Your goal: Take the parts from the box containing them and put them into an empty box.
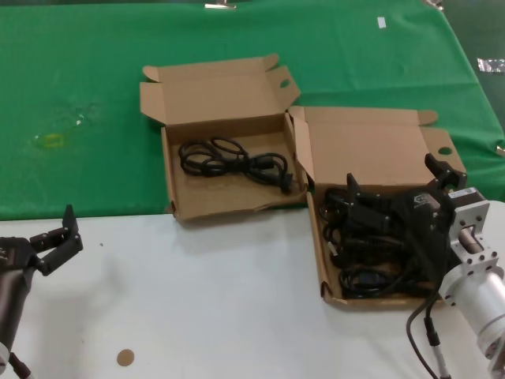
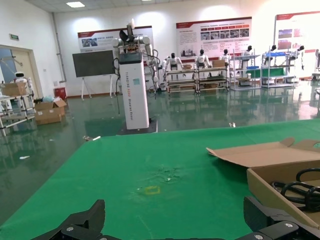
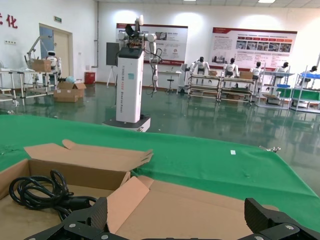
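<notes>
Now the black power cords lie heaped in the straight-flapped box on the right of the bench; one cord bundle lies in the wavy-flapped box beside it. Above the heap, the right pincer gapes wide, holding nothing. The left pincer hangs open, empty, over the bench's near left.

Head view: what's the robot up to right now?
It is moving black power cords from the right box to the left box. One coiled cord already lies in the left box. The right gripper hangs open over the pile of cords in the right box, holding nothing that I can see. The left gripper is open and idle, low over the white table near the robot's left edge, away from both boxes.
</notes>
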